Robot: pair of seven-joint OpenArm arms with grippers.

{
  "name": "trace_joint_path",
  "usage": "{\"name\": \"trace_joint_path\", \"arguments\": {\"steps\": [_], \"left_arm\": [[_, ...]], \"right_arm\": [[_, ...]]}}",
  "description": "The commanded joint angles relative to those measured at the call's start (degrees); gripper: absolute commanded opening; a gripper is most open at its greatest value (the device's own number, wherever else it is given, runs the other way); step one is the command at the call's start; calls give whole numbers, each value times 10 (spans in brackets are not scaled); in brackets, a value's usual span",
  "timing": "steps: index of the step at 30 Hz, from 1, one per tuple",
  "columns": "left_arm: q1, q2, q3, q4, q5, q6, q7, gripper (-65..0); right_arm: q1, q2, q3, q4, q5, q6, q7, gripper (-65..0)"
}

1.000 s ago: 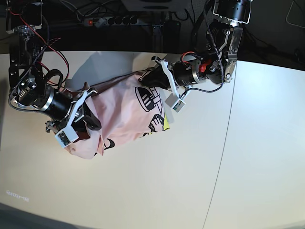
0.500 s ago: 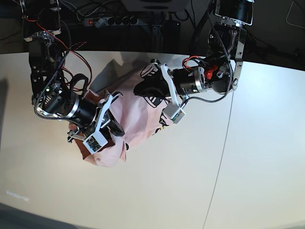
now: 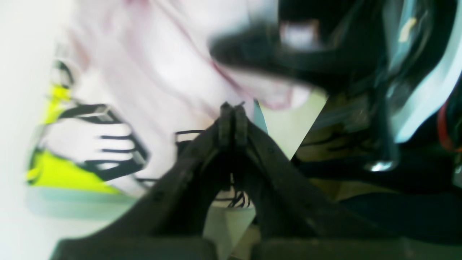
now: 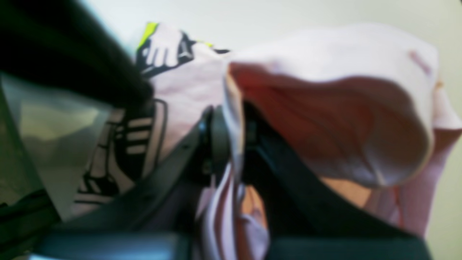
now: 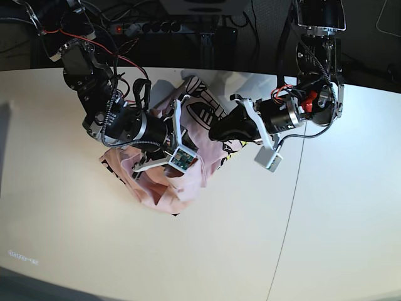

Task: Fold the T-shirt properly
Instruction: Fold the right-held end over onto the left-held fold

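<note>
Right hand [image 4: 231, 130] pinching a fold of the T-shirt [image 5: 156, 185]; pink cloth bunched between and around its fingers. Left hand [image 3: 231, 119] pressed together, tips meeting with no cloth visible between them, printed side of the shirt just beyond. Shirt crumpled on the worktop [image 5: 207, 251] between both hands.

A pale cream table [image 5: 207, 251] carries the scene, its top made of two panels that meet at a thin seam running from the far edge down to the near edge, right of the middle. The T-shirt [image 5: 156, 188] lies bunched in a crumpled heap on the left panel, nearer the far edge than the near one. The right panel shows only its own surface.
</note>
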Motion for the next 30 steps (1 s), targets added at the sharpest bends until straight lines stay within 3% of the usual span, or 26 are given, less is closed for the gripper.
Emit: {"name": "trace_joint_path", "arguments": {"steps": [1,7,15,20,30], "left_arm": [[-6,0,-16,10,-30,-8,-2,-650],[-6,-1,-76,10,-58,-8,5,-650],[-6,-32,-78,10,-71,-8,4,-650],[-6,-42,-87,10,-71,-8,4,-650],[-6,-85,-168,10,-88,-8,2,-650]], "right_arm": [[10,1,-5,8,-2,4,21,-650],[10,1,-42,6,-8,4,29,-650],[8,1,-80,5,-8,4,29,-650],[8,1,-101,5,17,5,28,-355],[8,1,-170,5,78,5,28,-340]]}}
